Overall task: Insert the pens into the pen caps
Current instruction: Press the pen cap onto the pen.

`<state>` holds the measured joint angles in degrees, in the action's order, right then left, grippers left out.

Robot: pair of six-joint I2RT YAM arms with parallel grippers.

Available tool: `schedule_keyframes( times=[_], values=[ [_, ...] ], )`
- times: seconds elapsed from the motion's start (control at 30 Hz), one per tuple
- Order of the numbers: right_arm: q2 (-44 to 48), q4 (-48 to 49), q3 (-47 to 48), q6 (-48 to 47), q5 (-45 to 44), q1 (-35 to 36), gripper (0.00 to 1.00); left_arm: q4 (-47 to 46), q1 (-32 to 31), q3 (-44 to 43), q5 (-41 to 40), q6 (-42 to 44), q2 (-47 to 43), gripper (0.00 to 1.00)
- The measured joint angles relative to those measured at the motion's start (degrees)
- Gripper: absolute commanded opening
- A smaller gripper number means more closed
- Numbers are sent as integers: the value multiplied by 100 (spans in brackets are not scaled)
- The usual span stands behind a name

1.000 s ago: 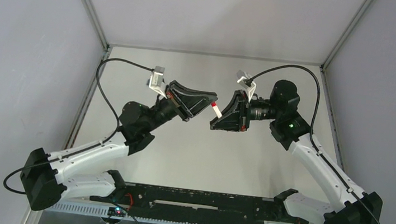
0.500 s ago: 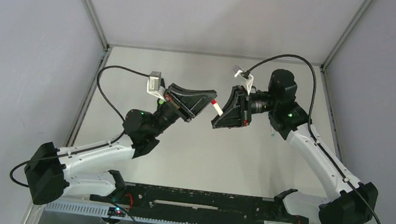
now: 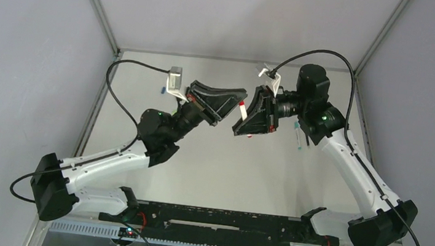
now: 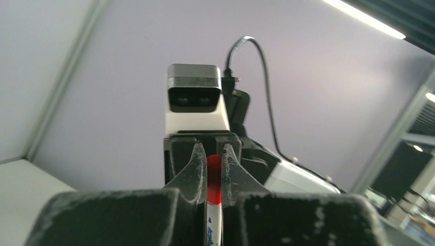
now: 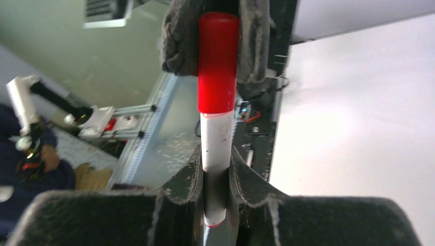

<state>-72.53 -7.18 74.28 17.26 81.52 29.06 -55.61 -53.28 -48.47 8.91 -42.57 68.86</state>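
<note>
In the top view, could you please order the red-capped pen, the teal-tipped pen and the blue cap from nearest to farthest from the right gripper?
1. red-capped pen, held in the right gripper
2. teal-tipped pen, on the table to its right
3. blue cap, far left on the table

I see the left gripper (image 3: 228, 104) and right gripper (image 3: 245, 119) nose to nose above the far half of the table (image 3: 211, 159). A pen (image 3: 242, 110) bridges them, its cap (image 5: 218, 61) pinched in the left, its barrel in the right. A second pen (image 3: 296, 135) lies on the table, right of the right gripper.
</note>
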Motion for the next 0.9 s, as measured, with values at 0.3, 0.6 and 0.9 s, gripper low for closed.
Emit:
schedule_keyframes(
  times=[0.3,0.6,0.9],
  values=[
    [-446,-2402,1047,-1152,-1502,22,0,962,-284,-269,-1644,162,151,0],
    [-728,-3053,1060,-1154,-1464,70,0,1003,-299,201,-1615,514,-20,0],
    [-730,-3877,1062,-2258,-1742,275,0,927,-247,874,-1318,466,-586,2]
  ],
)
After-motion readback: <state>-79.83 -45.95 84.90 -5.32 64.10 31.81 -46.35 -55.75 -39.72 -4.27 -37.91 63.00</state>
